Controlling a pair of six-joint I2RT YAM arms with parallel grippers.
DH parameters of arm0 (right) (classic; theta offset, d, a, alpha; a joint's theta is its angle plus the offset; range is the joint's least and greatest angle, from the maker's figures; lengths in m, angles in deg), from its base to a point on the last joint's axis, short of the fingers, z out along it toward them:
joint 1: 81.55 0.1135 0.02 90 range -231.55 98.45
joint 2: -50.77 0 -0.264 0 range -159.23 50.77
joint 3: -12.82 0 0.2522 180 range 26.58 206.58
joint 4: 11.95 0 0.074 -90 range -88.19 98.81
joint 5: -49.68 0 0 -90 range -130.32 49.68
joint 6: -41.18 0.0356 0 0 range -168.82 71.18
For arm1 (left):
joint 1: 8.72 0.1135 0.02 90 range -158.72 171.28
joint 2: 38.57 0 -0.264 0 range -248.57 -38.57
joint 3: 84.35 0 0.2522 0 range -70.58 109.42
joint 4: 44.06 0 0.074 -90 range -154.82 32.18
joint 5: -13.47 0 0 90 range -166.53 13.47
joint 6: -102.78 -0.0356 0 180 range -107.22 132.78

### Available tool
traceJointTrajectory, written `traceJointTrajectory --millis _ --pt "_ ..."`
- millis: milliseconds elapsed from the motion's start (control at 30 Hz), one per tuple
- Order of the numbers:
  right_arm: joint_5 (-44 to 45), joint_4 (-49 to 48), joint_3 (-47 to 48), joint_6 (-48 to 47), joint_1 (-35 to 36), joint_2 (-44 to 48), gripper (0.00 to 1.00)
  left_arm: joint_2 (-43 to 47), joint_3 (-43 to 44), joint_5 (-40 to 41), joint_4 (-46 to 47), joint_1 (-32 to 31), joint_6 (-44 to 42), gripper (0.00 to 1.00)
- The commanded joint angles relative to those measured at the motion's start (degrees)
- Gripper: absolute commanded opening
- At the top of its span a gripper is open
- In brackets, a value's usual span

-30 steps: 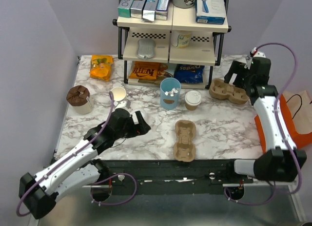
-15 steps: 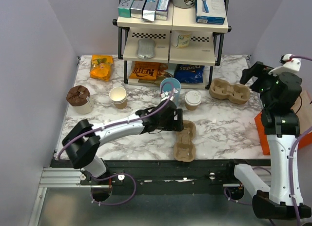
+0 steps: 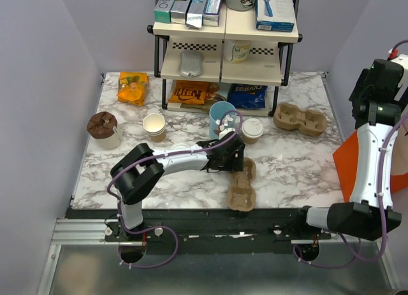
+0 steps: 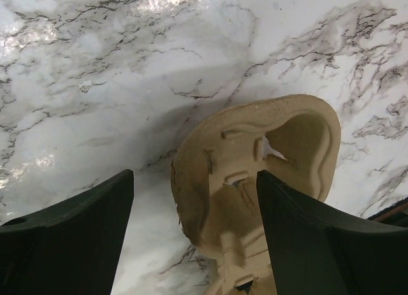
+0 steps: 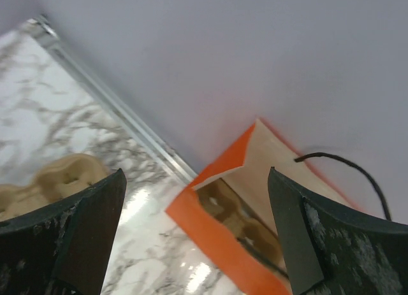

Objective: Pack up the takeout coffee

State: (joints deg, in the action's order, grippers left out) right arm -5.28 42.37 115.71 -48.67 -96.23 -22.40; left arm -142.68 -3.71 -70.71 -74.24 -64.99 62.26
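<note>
Left arm swung further rt since 0.5 s ago, so my left gripper is now down over the far end of the near cup carrier, just in front of the blue cup. On the left wrist cam, my left gripper has its jaws apart around that carrier end. Nothing is clamped, and I can't tell if the fingers touch it. Right arm went up and out to the table's rt edge. My right gripper is raised there, jaws wide and empty. Wrist cam shows it over the orange bag. Takeout coffee stands upright w/ its lid on, just rt of the blue cup. It's behind the near carrier, left of the 2nd carrier, in neither one and apart from both grippers.
</note>
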Motion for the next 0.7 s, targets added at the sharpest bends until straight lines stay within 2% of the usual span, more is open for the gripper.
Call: traceJointTrajectory --millis 0,67,267,367,400,567,667 --pt "-0.9 4.7 1.8 -4.4 -4.6 -3.3 1.00 -1.8 2.8 -1.2 -0.3 -0.3 -0.8 0.82" --pt "-5.1 5.5 1.8 -4.4 -6.6 -5.1 1.00 -2.1 2.8 -2.4 0.1 -0.4 -0.8 0.81" --pt "-8.2 8.7 -0.6 -4.3 -7.1 -8.2 0.98 -3.1 4.4 -2.8 -0.4 -1.0 -0.8 0.77" --pt "-12.6 12.2 -0.2 -3.6 -7.1 -9.6 0.89 -3.5 5.3 -1.6 -1.9 -1.2 -1.1 0.73" --pt "-14.6 12.7 -0.3 -3.1 -7.1 -10.2 0.87 -3.6 5.3 -1.4 -2.0 -1.3 -1.2 0.68" --pt "-15.0 15.5 -1.0 -0.3 -7.1 -10.9 0.76 -4.3 5.6 -1.3 -2.6 -1.2 -1.1 0.54" --pt "-16.1 17.1 -1.7 2.6 -7.1 -10.0 0.62 -4.4 5.6 -1.3 -3.1 -1.3 -1.1 0.48"
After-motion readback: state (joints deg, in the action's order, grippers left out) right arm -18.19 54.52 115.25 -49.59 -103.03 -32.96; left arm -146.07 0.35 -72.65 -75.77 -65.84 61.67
